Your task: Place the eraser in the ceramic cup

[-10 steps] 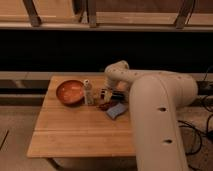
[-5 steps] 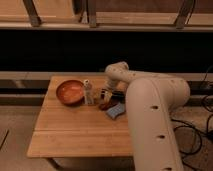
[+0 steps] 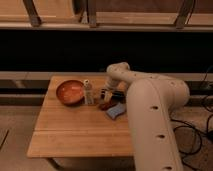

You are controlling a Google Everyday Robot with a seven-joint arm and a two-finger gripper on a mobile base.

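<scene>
Jaws of the gripper point(image 3: 106, 95) stand wide apart, near the bottle point(image 3: 88, 93).

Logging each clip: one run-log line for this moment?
tool: open | where: low over table, between bottle and blue pad

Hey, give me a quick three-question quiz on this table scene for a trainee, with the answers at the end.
1. True or false: in the view, the orange-brown bowl sits left of the slim bottle.
2. Which lies nearest the table's front edge? A bowl, B light-blue pad, C bottle.
3. Where is the end effector?
Key: 1 true; 2 B; 3 low over the table, just right of the bottle.
</scene>
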